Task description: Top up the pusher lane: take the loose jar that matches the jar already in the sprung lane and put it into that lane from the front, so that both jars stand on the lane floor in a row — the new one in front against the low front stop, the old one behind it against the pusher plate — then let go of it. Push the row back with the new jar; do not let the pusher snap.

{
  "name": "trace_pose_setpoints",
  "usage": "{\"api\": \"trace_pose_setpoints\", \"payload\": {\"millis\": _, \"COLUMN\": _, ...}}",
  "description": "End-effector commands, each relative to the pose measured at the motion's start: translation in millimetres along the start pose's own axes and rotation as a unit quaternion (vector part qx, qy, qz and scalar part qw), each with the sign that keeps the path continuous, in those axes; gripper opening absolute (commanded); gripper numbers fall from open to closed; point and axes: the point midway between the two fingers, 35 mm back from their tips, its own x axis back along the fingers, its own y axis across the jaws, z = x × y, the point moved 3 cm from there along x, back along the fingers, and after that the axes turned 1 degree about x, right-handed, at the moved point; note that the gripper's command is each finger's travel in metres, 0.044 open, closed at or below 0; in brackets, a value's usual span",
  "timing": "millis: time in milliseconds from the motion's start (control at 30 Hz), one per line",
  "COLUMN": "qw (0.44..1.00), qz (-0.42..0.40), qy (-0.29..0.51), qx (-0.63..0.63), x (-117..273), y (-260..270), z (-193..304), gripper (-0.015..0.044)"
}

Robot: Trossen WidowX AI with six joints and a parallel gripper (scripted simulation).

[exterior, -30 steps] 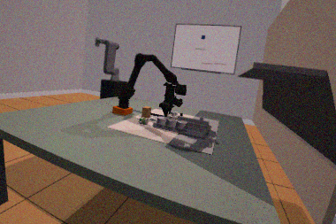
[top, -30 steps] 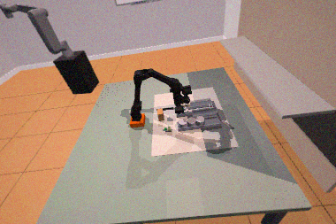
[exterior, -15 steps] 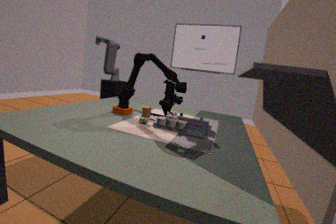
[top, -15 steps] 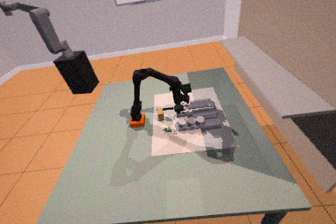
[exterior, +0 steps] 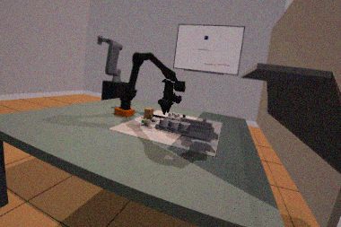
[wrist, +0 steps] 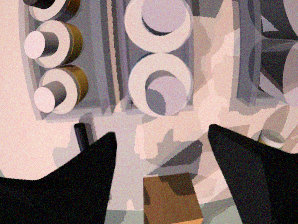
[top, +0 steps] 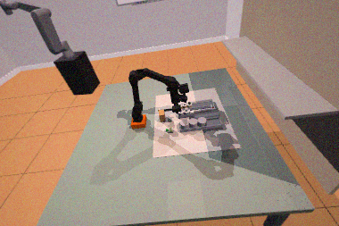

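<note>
Two pale round jars with knobbed lids stand one behind the other in the middle lane, seen from above in the wrist view. The front jar [wrist: 137, 82] is at the lane's front end and the rear jar [wrist: 162, 14] is directly behind it, close against it. The low front stop is mostly hidden under the front jar, and the pusher plate is out of view. My gripper [wrist: 162, 135] [top: 177, 111] [exterior: 165, 113] is open and empty. Its fingertips are spread wide, just in front of the lane's front end, clear of both jars.
A lane at the left holds several amber jars with pale lids [wrist: 55, 44]. A lane at the right holds larger grey jars [top: 193, 121]. A brown block [wrist: 170, 200] [top: 161, 115] [exterior: 148, 113] stands in front of the lanes. A black peg [wrist: 81, 137] is near the left finger.
</note>
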Motion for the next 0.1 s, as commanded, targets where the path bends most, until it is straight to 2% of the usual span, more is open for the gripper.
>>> {"api": "trace_pose_setpoints", "payload": {"millis": 0, "qw": 1.000, "qz": 0.001, "qy": 0.004, "qx": -0.002, "x": -1.8, "y": 0.2, "z": 15.0, "gripper": 0.0306}}
{"api": "trace_pose_setpoints", "payload": {"millis": 67, "qw": 1.000, "qz": 0.001, "qy": 0.004, "qx": -0.002, "x": -1.9, "y": 0.3, "z": 22.0, "gripper": 0.0306}}
